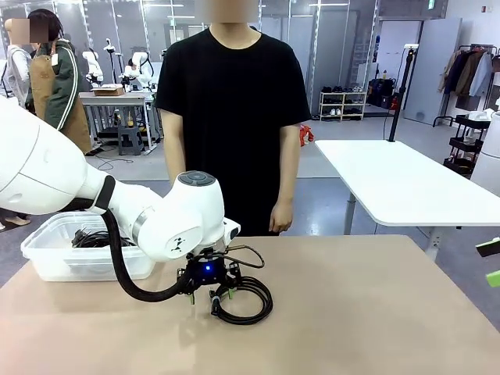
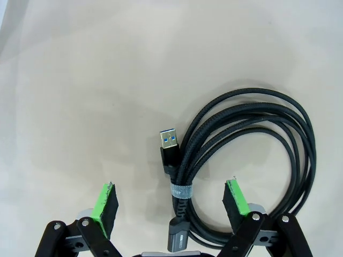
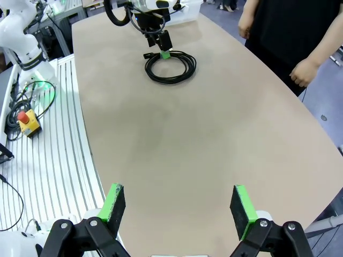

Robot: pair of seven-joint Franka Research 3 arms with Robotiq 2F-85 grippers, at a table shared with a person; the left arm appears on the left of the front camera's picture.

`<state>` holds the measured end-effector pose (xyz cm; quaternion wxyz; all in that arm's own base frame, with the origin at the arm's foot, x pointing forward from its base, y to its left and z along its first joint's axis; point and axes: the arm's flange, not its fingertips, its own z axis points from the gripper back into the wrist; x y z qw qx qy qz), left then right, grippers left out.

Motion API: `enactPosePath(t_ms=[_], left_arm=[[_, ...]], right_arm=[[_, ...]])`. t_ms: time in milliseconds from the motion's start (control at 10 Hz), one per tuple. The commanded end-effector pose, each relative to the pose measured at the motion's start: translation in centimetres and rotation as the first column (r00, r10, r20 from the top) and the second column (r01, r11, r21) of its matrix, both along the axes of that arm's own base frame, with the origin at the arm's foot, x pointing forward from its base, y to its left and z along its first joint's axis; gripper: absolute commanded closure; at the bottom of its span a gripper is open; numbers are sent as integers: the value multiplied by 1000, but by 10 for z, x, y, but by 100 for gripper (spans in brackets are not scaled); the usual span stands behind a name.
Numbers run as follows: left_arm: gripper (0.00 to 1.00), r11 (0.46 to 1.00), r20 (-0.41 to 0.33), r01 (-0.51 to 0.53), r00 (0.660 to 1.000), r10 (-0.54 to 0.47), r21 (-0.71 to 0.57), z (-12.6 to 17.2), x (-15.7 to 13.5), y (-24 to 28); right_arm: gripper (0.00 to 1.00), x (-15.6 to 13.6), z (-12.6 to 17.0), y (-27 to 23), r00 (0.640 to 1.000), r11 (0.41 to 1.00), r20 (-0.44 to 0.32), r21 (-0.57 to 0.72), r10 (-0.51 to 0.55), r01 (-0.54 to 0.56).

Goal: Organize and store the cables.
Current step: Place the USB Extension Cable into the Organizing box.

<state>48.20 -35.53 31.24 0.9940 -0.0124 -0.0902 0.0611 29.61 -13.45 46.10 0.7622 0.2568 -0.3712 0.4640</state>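
At the left of the front view we saw a clear plastic bin [image 1: 47,258] on the bench [image 1: 375,312], with dark cords [image 1: 98,238] already lying inside it. Just right of it, low in the middle of the frame, the left claw [image 1: 209,295] hung over a coiled USB cable [image 1: 246,301] that lay flat on the bench.

In the left wrist view the left claw [image 2: 171,201] stood wide apart, its green pads [image 2: 105,203] to either side of the bundled part of the USB cable [image 2: 257,155], where a grey tie [image 2: 181,191] bound the strands near the lower middle of the frame. The blue-tongued plug [image 2: 169,143] stuck up free just left of the strands.

We judged the main risk to be a partial catch: if the claw closed off centre it could pinch only a few strands or the loose plug, and the coil might sag, unwind or slip on the way to the bin. Pressing too low could also scrape the pads on the bench.

In the right wrist view the right claw [image 3: 179,206] was apart and empty at the bottom of the frame, well away from the USB cable [image 3: 171,65] at the upper middle. A person's hand [image 3: 304,72] hung at the right edge, near the bench rim; a wide swing there could have met it.
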Motion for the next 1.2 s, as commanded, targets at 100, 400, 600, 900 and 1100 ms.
enactPosePath(t_ms=[100,400,600,900,1100], left_arm=[[0,1000,13,-19,1000,19,13,-6,4,-8],[83,1000,15,0,1000,-1,28,-6,2,-8],[100,1000,6,9,1000,-9,19,-3,-1,-8],[100,1000,-7,20,1000,-20,23,0,-3,-9],[100,1000,-3,17,1000,-17,0,9,-3,-5]], right_arm=[[0,2,0,-2,1000,1000,20,6,13,-13],[0,2,0,-2,1000,1000,20,6,13,-13],[0,2,0,-2,1000,1000,20,6,13,-13],[0,2,0,-2,1000,1000,20,6,13,-13],[0,2,0,-2,1000,1000,20,6,13,-13]])
